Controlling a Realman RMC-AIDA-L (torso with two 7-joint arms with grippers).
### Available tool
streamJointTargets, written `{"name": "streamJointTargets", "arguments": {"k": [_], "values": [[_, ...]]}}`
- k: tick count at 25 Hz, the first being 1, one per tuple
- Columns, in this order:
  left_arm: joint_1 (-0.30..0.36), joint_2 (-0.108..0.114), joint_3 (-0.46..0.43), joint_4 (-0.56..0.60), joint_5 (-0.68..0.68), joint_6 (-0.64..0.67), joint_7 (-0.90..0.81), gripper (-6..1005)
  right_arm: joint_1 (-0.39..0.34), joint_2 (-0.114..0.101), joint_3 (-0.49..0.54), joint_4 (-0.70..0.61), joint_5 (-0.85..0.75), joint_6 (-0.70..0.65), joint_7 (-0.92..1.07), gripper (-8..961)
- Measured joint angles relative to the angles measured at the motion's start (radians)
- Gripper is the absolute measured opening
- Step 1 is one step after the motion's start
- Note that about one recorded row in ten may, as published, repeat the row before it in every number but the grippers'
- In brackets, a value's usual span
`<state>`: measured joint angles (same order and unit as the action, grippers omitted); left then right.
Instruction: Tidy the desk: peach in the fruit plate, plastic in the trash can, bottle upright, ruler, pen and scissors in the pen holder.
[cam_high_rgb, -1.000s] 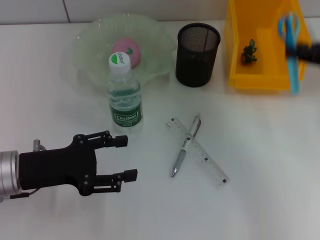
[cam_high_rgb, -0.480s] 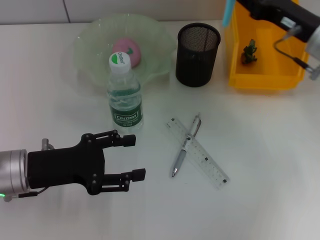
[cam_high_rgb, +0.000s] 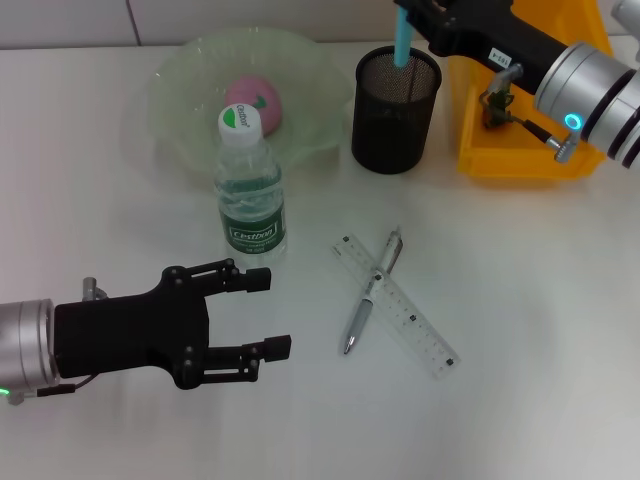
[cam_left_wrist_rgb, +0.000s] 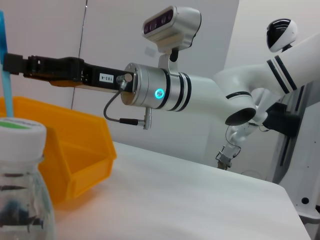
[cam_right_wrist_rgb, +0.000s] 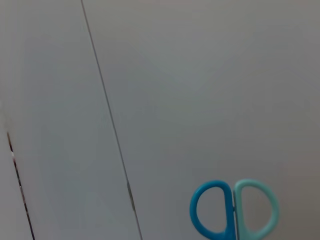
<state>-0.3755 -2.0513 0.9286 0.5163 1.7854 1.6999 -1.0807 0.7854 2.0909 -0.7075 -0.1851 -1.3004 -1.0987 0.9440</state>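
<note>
1. The left gripper (cam_high_rgb: 272, 315) was wide open and held nothing, low over the near left of the white table (cam_high_rgb: 540, 330).
2. The bottle (cam_high_rgb: 247, 190) stood upright just beyond it, with the peach (cam_high_rgb: 256, 103) in the plate (cam_high_rgb: 180, 90) behind.
3. The pen (cam_high_rgb: 370, 292) lay across the ruler (cam_high_rgb: 395, 304).
4. The right gripper (cam_high_rgb: 415, 18) held the scissors (cam_high_rgb: 402, 35) over the pen holder (cam_high_rgb: 394, 96).

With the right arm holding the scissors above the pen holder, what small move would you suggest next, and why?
Probably lower the right end effector straight down, then release. It is shut on the scissors, whose tip hangs over the pen holder opening, not yet dropped in. The left end effector waits open near the bottle.
</note>
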Motion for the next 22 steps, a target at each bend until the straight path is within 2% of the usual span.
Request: {"name": "streamJointTargets", "arguments": {"k": [9, 12, 15, 17, 18, 19, 22], "values": [[0.006, -0.003, -0.002, 0.001, 0.0, 0.002, 0.0, 700, -0.002, 0.0, 0.0, 0.015, 0.003, -0.008, -0.01, 430], [0.006, -0.003, -0.002, -0.002, 0.0, 0.003, 0.0, 699, -0.018, -0.003, 0.0, 0.009, 0.004, -0.042, 0.009, 609], [0.006, -0.003, -0.002, -0.002, 0.0, 0.007, 0.0, 699, -0.035, -0.008, -0.007, -0.016, -0.005, -0.07, 0.045, 609], [0.007, -0.003, -0.002, -0.003, 0.0, 0.013, 0.001, 699, -0.071, -0.011, -0.05, -0.094, -0.036, -0.107, 0.132, 609], [0.007, -0.003, -0.002, -0.003, 0.0, 0.015, 0.002, 699, -0.119, -0.012, -0.121, -0.23, -0.099, -0.144, 0.265, 609], [0.007, -0.003, -0.002, -0.003, 0.0, 0.016, 0.002, 698, -0.119, -0.012, -0.121, -0.23, -0.099, -0.144, 0.265, 609], [0.007, -0.003, -0.002, -0.003, 0.0, 0.019, 0.004, 698, -0.208, -0.017, -0.203, -0.513, -0.278, -0.227, 0.55, 608]]}}
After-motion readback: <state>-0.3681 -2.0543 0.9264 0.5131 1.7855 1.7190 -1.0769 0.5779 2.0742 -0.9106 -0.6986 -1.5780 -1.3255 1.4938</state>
